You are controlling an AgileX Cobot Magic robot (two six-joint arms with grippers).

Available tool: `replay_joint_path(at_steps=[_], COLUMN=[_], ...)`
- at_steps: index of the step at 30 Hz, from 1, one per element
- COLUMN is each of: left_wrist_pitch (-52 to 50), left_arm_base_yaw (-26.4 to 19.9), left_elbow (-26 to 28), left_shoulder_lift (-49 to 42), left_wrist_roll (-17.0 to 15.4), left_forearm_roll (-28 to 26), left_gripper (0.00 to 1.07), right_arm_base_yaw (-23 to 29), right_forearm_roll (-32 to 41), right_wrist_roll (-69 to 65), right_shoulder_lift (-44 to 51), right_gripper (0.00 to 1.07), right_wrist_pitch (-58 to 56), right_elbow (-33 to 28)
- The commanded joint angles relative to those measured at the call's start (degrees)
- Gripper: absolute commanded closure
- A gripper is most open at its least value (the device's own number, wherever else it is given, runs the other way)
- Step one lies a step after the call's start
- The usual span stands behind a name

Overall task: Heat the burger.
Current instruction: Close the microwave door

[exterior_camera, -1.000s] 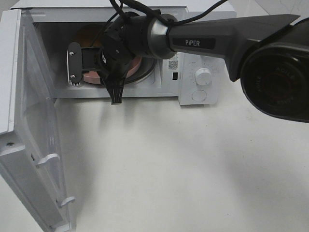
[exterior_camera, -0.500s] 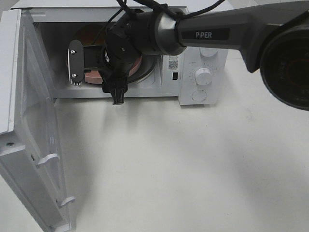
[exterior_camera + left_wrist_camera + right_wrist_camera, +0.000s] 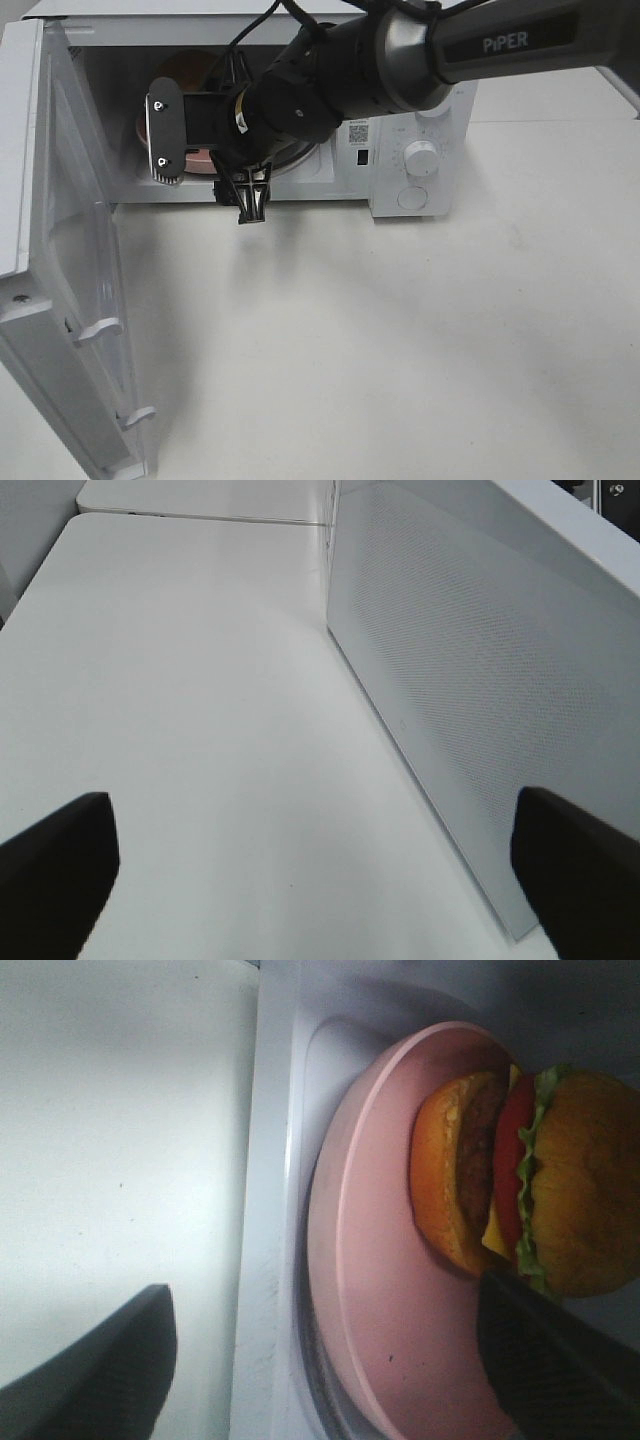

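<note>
The burger point(image 3: 530, 1180), with golden buns, lettuce, tomato, cheese and patty, stands on a round pink plate point(image 3: 400, 1310) inside the open microwave point(image 3: 420, 110). In the high view only the burger's bun top point(image 3: 188, 68) and a strip of the plate point(image 3: 198, 160) show behind the arm. My right gripper point(image 3: 205, 170) is at the microwave's mouth, open and empty, a short way from the plate; in its wrist view point(image 3: 320, 1290) the fingers point(image 3: 100, 1370) straddle the plate's rim. My left gripper point(image 3: 310, 820) is open and empty over the table, beside the door's outer face.
The microwave door point(image 3: 70, 250) stands wide open at the left, reaching to the table's front. The left wrist view shows its outer side point(image 3: 470, 680). A knob point(image 3: 421, 158) and a round button point(image 3: 412, 197) sit on the control panel. The white table point(image 3: 380, 340) lies in front.
The right arm's rear part has swung up and out of view at the right. The gripper has stayed open at the microwave's mouth and shifted slightly to the right.
</note>
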State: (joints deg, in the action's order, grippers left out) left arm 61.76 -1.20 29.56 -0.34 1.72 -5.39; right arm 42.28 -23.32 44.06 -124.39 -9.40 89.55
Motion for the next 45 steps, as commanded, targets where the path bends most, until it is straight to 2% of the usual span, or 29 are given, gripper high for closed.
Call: replay_joint_path(at_steps=[1, 5, 6, 7, 8, 10, 11, 15, 17, 23, 28, 31, 36, 45], left_wrist_pitch=[-0.52, -0.52, -0.52, -0.52, -0.52, -0.52, -0.52, -0.52, -0.52, -0.52, -0.52, -0.52, -0.52, -0.52], left_arm_base_yaw=[-0.06, -0.06, -0.06, -0.06, -0.06, -0.06, -0.06, -0.06, -0.06, -0.06, -0.06, -0.06, -0.06, -0.06], left_elbow=[0.06, 0.06, 0.06, 0.06, 0.06, 0.06, 0.06, 0.06, 0.06, 0.06, 0.06, 0.06, 0.06, 0.06], left_shoulder_lift=[-0.97, -0.97, -0.97, -0.97, -0.97, -0.97, -0.97, -0.97, -0.97, -0.97, -0.97, -0.97, -0.97, -0.97], left_wrist_roll=[-0.17, -0.17, -0.17, -0.17, -0.17, -0.17, -0.17, -0.17, -0.17, -0.17, -0.17, -0.17, -0.17, -0.17], left_forearm_roll=[-0.23, -0.23, -0.23, -0.23, -0.23, -0.23, -0.23, -0.23, -0.23, -0.23, -0.23, -0.23, -0.23, -0.23], left_gripper=[0.07, 0.07, 0.07, 0.07, 0.07, 0.07, 0.07, 0.07, 0.07, 0.07, 0.07, 0.07, 0.07, 0.07], right_arm_base_yaw=[-0.23, -0.23, -0.23, -0.23, -0.23, -0.23, -0.23, -0.23, -0.23, -0.23, -0.23, -0.17, -0.11, -0.11], right_forearm_roll=[-0.11, -0.11, -0.11, -0.11, -0.11, -0.11, -0.11, -0.11, -0.11, -0.06, 0.34, 0.34, 1.72, 3.90], right_wrist_roll=[-0.80, -0.86, -1.26, -1.26, -2.01, -2.46, -3.38, -4.70, -5.10, -8.02, -18.68, -20.40, -31.91, -42.74], right_shoulder_lift=[3.90, 6.65, 8.88, 8.88, 11.12, 11.97, 13.87, 16.56, 20.63, 24.18, 30.25, 31.17, 36.84, 43.66], right_gripper=[0.28, 0.28, 0.29, 0.29, 0.29, 0.29, 0.30, 0.31, 0.31, 0.31, 0.31, 0.31, 0.31, 0.31], right_wrist_pitch=[1.20, 2.18, 3.09, 3.09, 3.61, 3.61, 3.67, 3.55, 3.61, 3.67, 2.75, 2.29, -5.56, -14.67], right_elbow=[-4.13, -7.96, -10.94, -10.94, -13.87, -14.95, -17.59, -21.26, -25.67, -29.28, -35.12, -35.87, -39.88, -44.00])
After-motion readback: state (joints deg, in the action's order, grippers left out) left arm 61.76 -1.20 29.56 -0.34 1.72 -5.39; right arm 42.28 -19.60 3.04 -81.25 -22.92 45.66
